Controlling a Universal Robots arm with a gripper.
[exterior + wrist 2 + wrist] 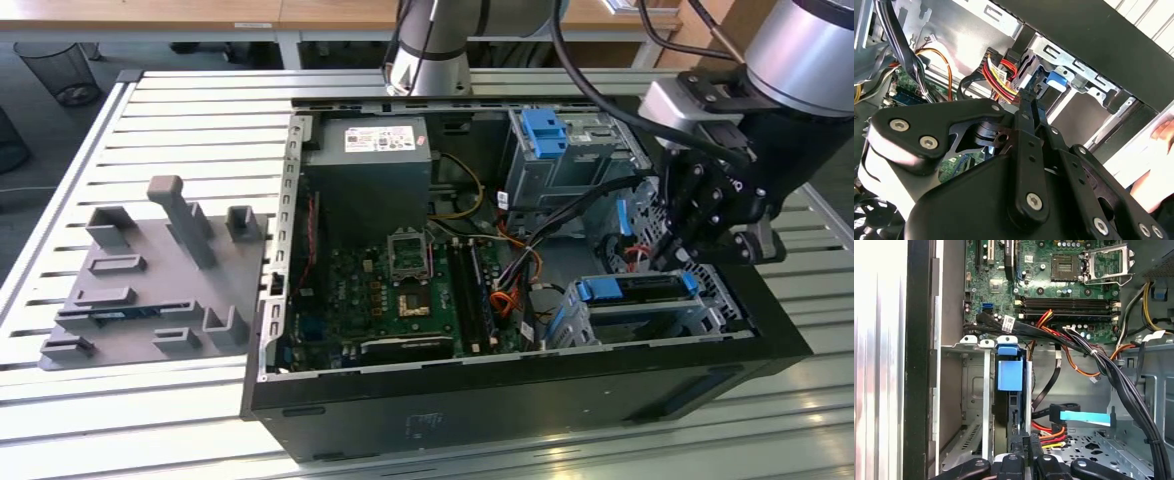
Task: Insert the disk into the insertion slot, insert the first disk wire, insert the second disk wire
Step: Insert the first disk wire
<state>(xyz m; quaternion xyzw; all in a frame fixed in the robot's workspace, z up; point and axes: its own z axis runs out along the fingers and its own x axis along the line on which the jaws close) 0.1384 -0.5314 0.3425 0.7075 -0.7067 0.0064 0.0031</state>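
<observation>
Pincer: your pincer (1029,96) is clenched, its fingers pressed together on a black plug (1020,443). You see it low inside the open computer case (534,400), at the exterior view's right.
Plug wires: red, yellow and orange wires (1050,432) run off from the plug.
Disk: the disk (638,290) sits in the insertion slot (583,322), just beside the pincer tips. Its blue bracket (1010,374) faces you in the first wrist view.
Taller cage: a grey drive cage with a blue tab (547,130) stands further back in the case.
Motherboard: a green board (400,290) fills the middle of the case.
Desk: your case lies on a desk (174,110) of pale metal slats, with a grey block of moulded holders (147,280) to the exterior view's left.
Room: behind the desk you have wood-topped tables (200,15) and a dark wire-mesh bin (60,65) on the floor.
</observation>
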